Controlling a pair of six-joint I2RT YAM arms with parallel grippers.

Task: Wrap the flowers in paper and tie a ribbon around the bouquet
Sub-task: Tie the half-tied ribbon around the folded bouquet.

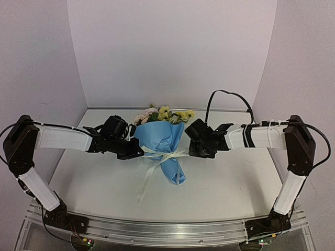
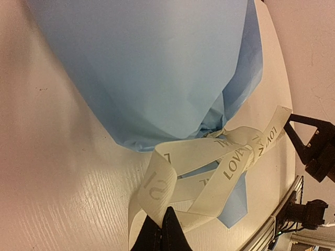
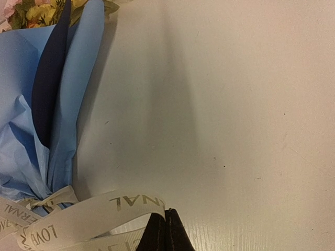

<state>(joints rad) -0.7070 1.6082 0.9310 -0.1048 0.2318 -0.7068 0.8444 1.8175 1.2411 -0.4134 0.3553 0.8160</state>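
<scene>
The bouquet (image 1: 163, 144) lies on the table, a bright blue paper (image 2: 157, 68) cone with pink and yellow flowers (image 1: 166, 114) at its far rim. The cream ribbon (image 1: 166, 155) is knotted around the cone's narrow waist, and one tail trails toward the near edge. My left gripper (image 1: 140, 152) is at the left of the waist, shut on a ribbon (image 2: 157, 183) loop. My right gripper (image 1: 191, 151) is at the right of the waist, shut on the other ribbon (image 3: 89, 219) loop. In the right wrist view the paper (image 3: 31, 120) shows a dark blue inner fold, with flowers (image 3: 39, 11) at the top left.
The white table (image 1: 230, 178) is ringed by pale walls on three sides. An aluminium rail (image 1: 167, 230) runs along the near edge and carries both arm bases. A black cable (image 1: 225, 97) arcs above the right arm.
</scene>
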